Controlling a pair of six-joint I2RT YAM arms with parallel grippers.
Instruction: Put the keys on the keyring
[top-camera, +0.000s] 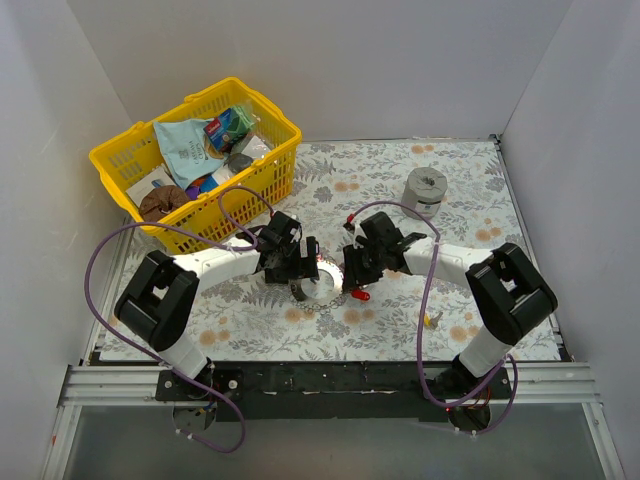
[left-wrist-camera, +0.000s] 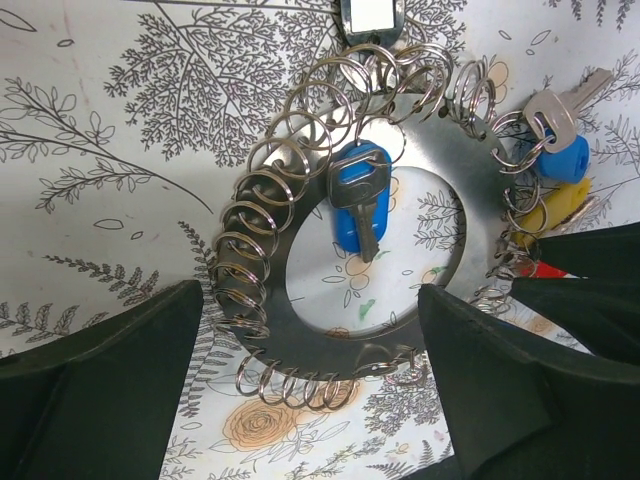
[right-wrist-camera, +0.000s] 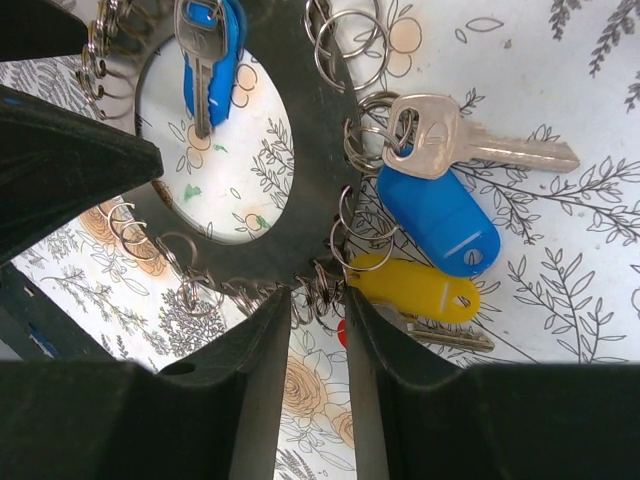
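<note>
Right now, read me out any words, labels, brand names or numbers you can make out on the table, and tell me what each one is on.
No text here can be read.
The packets in the yellow basket: printed, but too small to read.
The silver key: no legible stamp on its head.
The blue tag and the yellow tag: no writing shows.

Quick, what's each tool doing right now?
Left tool: open, above the shiny silver round keyring.
Right tool: shut on the keyring's rim.
</note>
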